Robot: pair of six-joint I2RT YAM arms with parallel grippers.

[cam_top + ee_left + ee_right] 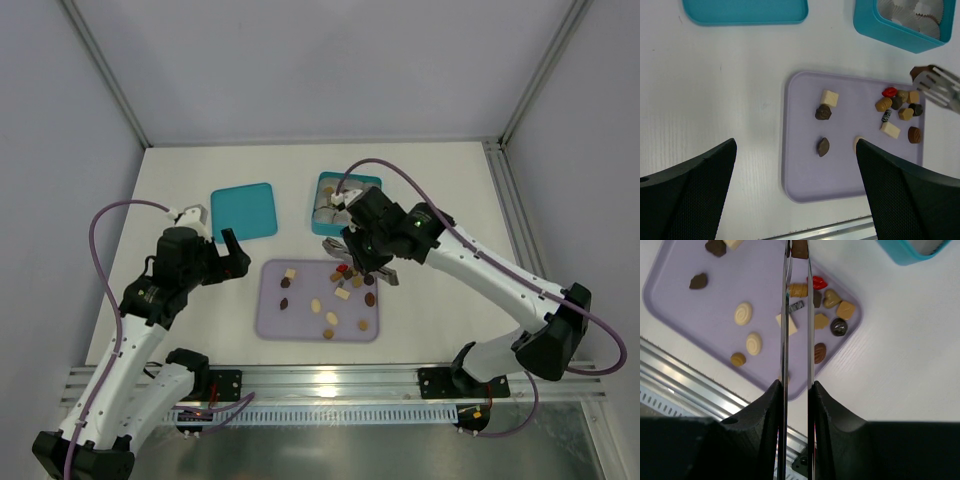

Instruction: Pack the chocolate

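Several small chocolates (pixel 343 293), dark brown, tan, cream and one red (pixel 889 92), lie on a lavender tray (pixel 272 322). My right gripper (pixel 364 262) is shut on a pair of metal tongs (pixel 785 315). The tongs pinch a brown chocolate (pixel 799 249) at their tip, which hangs above the tray's far right corner, near the teal box (pixel 347 182). The same piece shows in the left wrist view (pixel 916 74). The box holds grey-white paper cups (pixel 912 11). My left gripper (pixel 235 258) is open and empty, above the table left of the tray; its black fingers (pixel 695 185) frame the tray's near left part.
A teal lid (pixel 244 211) lies flat on the table left of the box. A metal rail (pixel 340 380) runs along the near table edge just in front of the tray. White walls with frame posts enclose the table at the back and sides.
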